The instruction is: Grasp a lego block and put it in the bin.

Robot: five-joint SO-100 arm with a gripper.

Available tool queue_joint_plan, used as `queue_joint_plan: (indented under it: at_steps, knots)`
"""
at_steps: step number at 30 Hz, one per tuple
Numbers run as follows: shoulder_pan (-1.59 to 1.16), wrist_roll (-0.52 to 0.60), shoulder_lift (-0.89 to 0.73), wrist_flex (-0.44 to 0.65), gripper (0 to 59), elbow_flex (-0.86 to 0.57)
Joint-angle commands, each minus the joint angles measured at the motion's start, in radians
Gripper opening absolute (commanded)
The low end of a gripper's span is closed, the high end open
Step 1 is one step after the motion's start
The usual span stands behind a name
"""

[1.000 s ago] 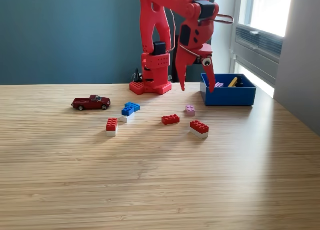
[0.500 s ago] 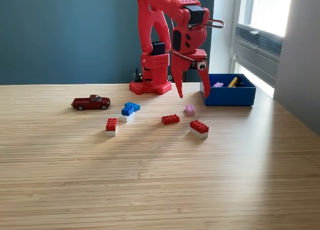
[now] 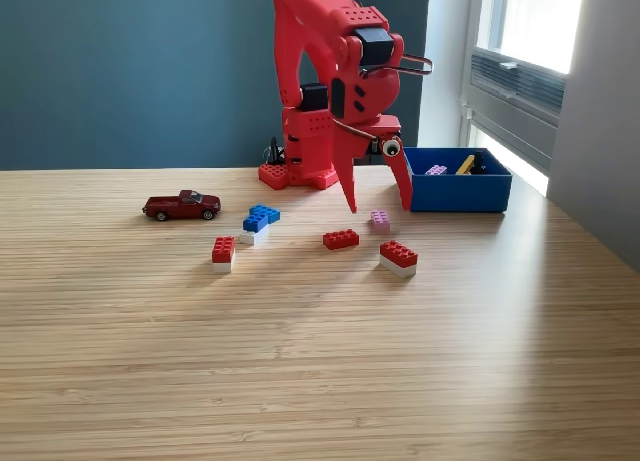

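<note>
Right now the hand [image 3: 378, 203] hangs empty, jaws spread, just above the pink block [image 3: 380, 219]; the bin [image 3: 459, 192] sits at its three o'clock on the counter [image 3: 320, 361]. Best to descend straight, straddling the block's short sides, before closing

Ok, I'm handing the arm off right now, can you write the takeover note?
Gripper: jaws open, empty, pointing down just above the pink lego block.
Blue bin: at the exterior view's right, already holding a pink piece and a yellow piece.
On the table: pink block, red block, two red-on-white stacks, a blue-and-white cluster, a toy car.
Left: grasp a block and carry it to the bin.
</note>
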Motion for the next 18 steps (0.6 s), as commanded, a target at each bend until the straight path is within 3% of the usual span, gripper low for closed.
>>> queue_joint_plan:
  at_steps: [1, 18]
  knots:
    - [-0.005, 0.011, 0.046, -0.041, 28.2, 0.005]
    - [-0.018, 0.112, -0.02, -0.071, 26.3, 0.0]
